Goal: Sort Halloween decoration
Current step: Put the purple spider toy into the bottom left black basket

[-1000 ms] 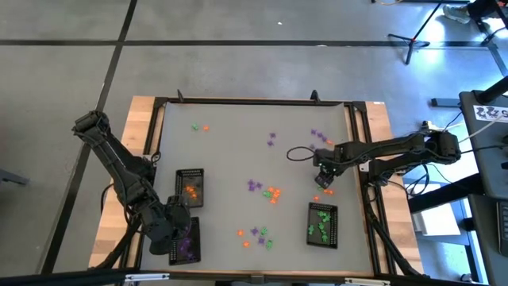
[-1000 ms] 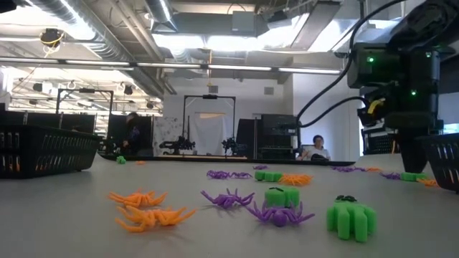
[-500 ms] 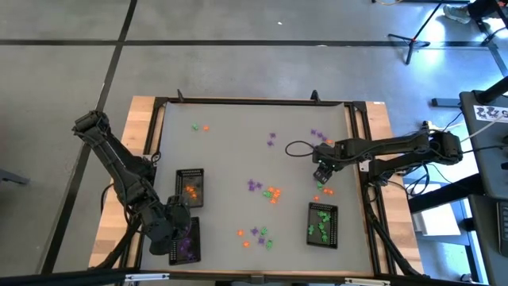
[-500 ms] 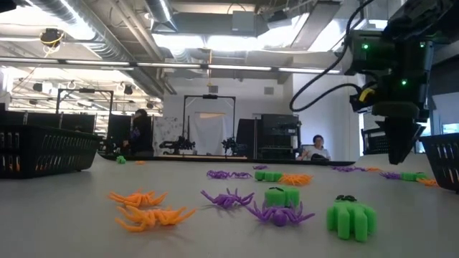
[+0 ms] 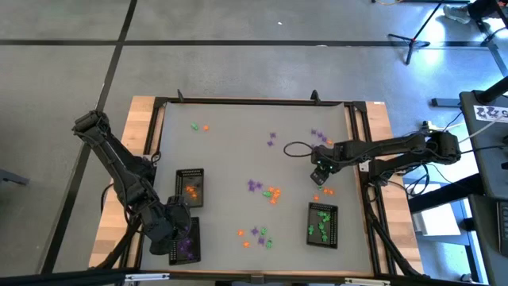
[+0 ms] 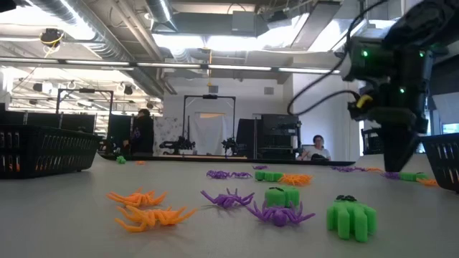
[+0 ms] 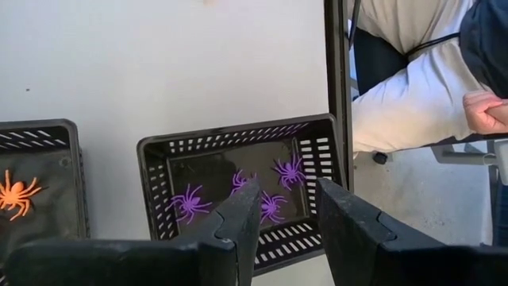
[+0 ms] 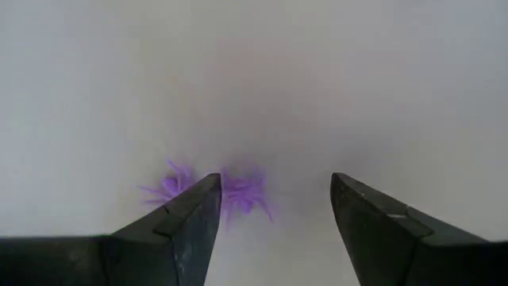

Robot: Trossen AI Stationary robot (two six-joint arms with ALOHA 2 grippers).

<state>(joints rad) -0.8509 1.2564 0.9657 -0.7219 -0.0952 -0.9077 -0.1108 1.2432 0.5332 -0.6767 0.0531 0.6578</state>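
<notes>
No readable writing anywhere. Tiny plastic spiders (image 6: 150, 208) and blobs in orange, purple and green, strewn over the grey table (image 5: 238, 151), thickest centre and near edge. Right gripper (image 8: 274, 206) spread wide, hovering low on the right side over two purple spiders (image 8: 218, 191), empty. Left gripper (image 7: 287, 208) parted, empty, above the near-left purple tray (image 7: 242, 191) with four purple spiders inside.

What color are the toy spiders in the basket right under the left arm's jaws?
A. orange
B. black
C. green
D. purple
D: the left wrist view shows purple spiders lying in the black mesh tray below the left gripper, whose jaws stand open.
</notes>
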